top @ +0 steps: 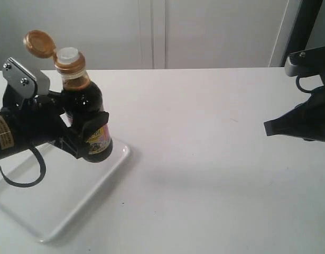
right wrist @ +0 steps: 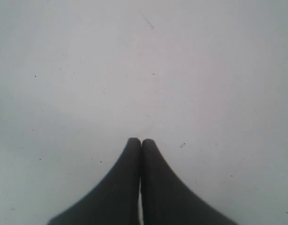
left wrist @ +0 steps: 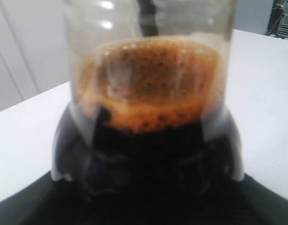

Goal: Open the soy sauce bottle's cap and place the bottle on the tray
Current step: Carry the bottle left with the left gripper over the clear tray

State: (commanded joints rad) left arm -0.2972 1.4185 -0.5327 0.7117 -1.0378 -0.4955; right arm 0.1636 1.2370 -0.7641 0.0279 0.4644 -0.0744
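Exterior view: I am seeing the left gripper [top: 84,131] clamping the soy sauce bottle [top: 83,100] by its body, jaws on either side. The cap [top: 39,43] is standing flipped open, and the base is hanging over the tray [top: 72,206] at its right edge. The right gripper [top: 268,128] is hovering well apart.
Left wrist view: the bottle is filling the gap between the jaws.
Right wrist view: the jaws are pressing together, empty, above the table [right wrist: 134,70].

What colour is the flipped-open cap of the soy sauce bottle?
Orange-brown cap, hinged open above a white spout; it shows best in the exterior view.
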